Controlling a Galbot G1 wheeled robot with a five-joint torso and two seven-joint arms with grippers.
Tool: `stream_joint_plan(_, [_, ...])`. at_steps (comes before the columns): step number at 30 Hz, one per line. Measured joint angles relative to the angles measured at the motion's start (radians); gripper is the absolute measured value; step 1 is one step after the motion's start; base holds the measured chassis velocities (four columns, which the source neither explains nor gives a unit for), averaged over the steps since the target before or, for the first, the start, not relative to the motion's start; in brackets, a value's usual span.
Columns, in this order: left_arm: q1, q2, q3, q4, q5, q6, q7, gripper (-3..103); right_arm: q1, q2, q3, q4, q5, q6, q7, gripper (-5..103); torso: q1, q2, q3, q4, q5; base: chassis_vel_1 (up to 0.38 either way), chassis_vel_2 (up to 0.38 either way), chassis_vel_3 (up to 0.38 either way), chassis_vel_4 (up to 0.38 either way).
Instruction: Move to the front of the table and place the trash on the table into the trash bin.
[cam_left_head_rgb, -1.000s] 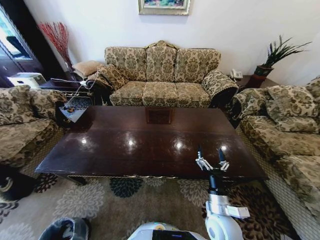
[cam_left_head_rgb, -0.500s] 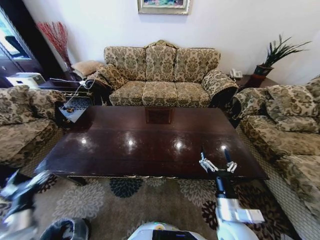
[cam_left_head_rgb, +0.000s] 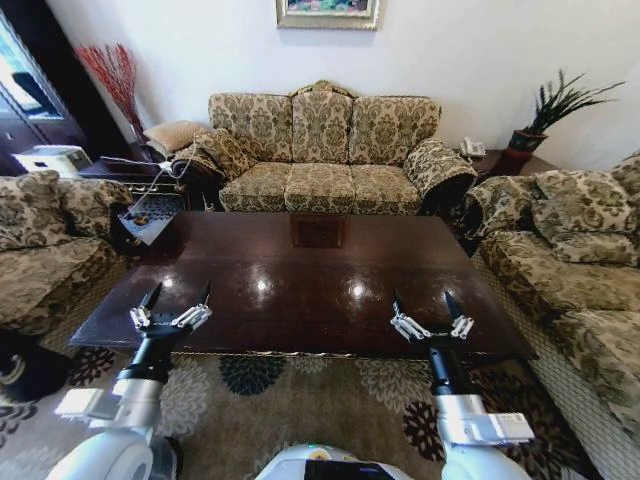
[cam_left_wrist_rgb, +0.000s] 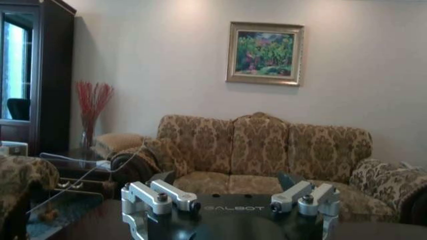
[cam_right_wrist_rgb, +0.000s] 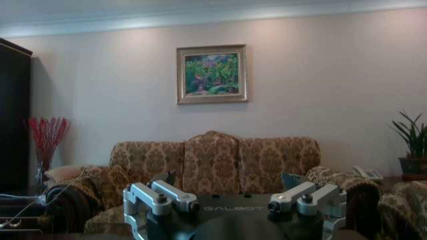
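The table (cam_left_head_rgb: 310, 270) is a long, dark, glossy slab right in front of me, and its top looks bare. The trash is out of view, and the trash bin is mostly hidden behind my left arm. My left gripper (cam_left_head_rgb: 180, 292) is raised over the table's near left edge and stands open with nothing between its fingers. My right gripper (cam_left_head_rgb: 422, 300) is held the same way over the near right edge, also open and holding nothing. In the wrist views the left gripper (cam_left_wrist_rgb: 225, 179) and the right gripper (cam_right_wrist_rgb: 228, 179) both point at the far sofa (cam_left_wrist_rgb: 260, 150), jaws spread.
Patterned sofas ring the table: one at the far side (cam_left_head_rgb: 325, 150), one on the left (cam_left_head_rgb: 45, 240), one on the right (cam_left_head_rgb: 575, 260). A glass stand (cam_left_head_rgb: 150, 215) sits by the far left corner. A potted plant (cam_left_head_rgb: 545, 110) is at the back right. A rug (cam_left_head_rgb: 250, 380) lies under me.
My left arm has swung up from the lower left and its gripper now stands over the table's near left edge. The right gripper has shifted only slightly.
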Motion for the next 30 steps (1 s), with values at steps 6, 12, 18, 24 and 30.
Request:
stream_joint_plan(6, [-0.001, 0.000, -0.003, 0.006, -0.004, 0.000, 0.000, 100, 0.000, 0.000, 0.000, 0.000, 0.001, 0.001, 0.000, 100, 0.000, 0.000, 0.000, 0.0000, 0.0000, 0.000, 0.000, 0.000, 0.000])
stream_joint_plan(12, [-0.002, 0.000, -0.005, 0.009, -0.007, -0.002, 0.000, 100, 0.001, 0.000, 0.000, -0.002, 0.002, 0.003, 0.000, 100, 0.000, 0.000, 0.000, 0.0000, 0.0001, 0.000, 0.000, 0.000, 0.000])
stream_joint_plan(18, [-0.002, 0.000, -0.006, 0.012, -0.008, -0.004, 0.000, 100, 0.001, 0.000, 0.000, -0.003, 0.003, 0.004, 0.000, 100, 0.000, 0.000, 0.000, 0.0000, 0.0001, 0.000, 0.000, 0.000, 0.000])
stream_joint_plan(24, [-0.003, 0.000, -0.006, 0.012, -0.009, -0.005, 0.000, 100, 0.001, 0.000, 0.000, -0.003, 0.004, 0.005, 0.000, 100, 0.000, 0.000, 0.000, 0.0000, 0.0001, 0.000, 0.000, 0.000, 0.000])
stream_joint_plan(30, [-0.003, 0.000, -0.007, 0.013, -0.009, -0.005, 0.000, 100, 0.001, 0.000, 0.000, -0.004, 0.004, 0.005, 0.000, 100, 0.000, 0.000, 0.000, 0.0000, 0.0001, 0.000, 0.000, 0.000, 0.000])
